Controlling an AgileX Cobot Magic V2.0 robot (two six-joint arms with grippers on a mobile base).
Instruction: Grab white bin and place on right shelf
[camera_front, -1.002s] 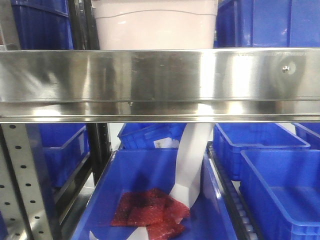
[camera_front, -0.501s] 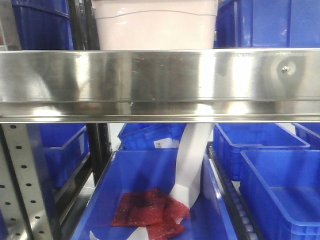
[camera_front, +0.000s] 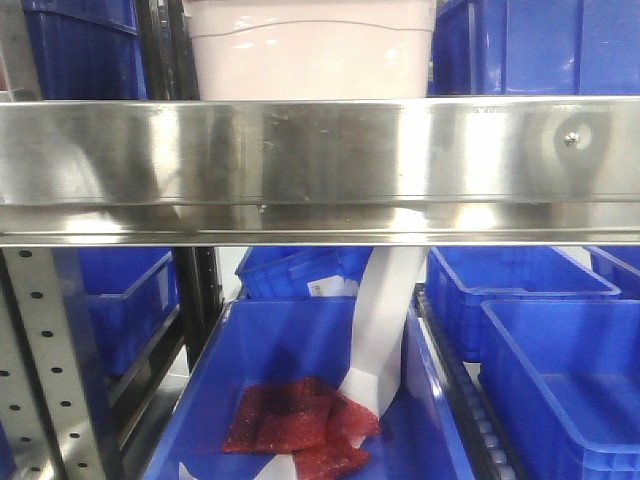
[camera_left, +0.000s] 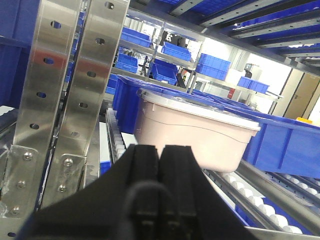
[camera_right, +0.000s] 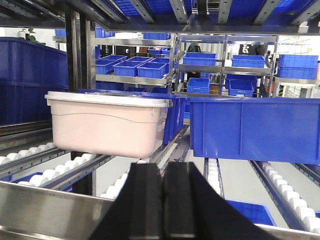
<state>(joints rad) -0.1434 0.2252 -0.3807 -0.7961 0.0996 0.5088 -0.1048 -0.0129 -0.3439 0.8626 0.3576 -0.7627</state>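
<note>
Front view: the white bin (camera_front: 312, 52) sits above and behind the broad steel rail of the right shelf (camera_front: 320, 165), left of centre along that rail, blue crates (camera_front: 535, 45) flanking it. No gripper shows here.

Left wrist view: the left gripper (camera_left: 162, 172) has its fingers pressed together, empty. The white bin (camera_left: 195, 135) lies just ahead and slightly right of it, on rollers, its long side running away to the right.

Right wrist view: the right gripper (camera_right: 162, 192), fingers likewise together and empty, faces the gap between bin and a blue crate; the white bin (camera_right: 107, 125) is ahead and to its left. The left arm looks nearer.

No label or writing is readable anywhere.
</note>
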